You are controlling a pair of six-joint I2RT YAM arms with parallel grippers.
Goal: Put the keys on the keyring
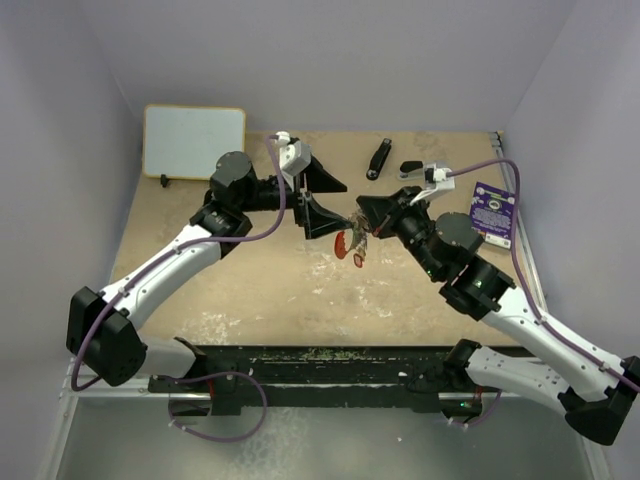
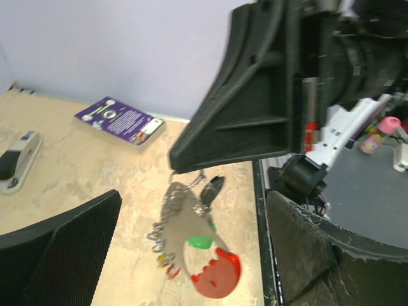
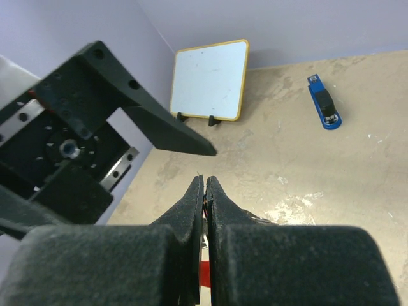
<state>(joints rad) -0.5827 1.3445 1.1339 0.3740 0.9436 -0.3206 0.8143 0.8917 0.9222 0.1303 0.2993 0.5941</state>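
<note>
Scuffed tan tabletop (image 1: 260,290) boxed in by pale lilac walls. Whiteboard (image 1: 194,140) propped at back left, purple card (image 1: 492,212) at right, black stapler (image 1: 377,158) toward the back. Both arms stretched inward, meeting mid-table. Left gripper (image 1: 345,205) turned sideways, jaws wide apart beside the bunch. Right gripper (image 3: 205,185) pinched tight on the keyring (image 2: 185,191), with keys (image 2: 212,187) and red fob (image 2: 215,275) dangling beneath its tips.

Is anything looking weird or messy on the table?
Nothing is spilled or broken. The only odd sight is the keyring, dangling in the air from the right fingers instead of lying down. The table has pale scuffed patches.
</note>
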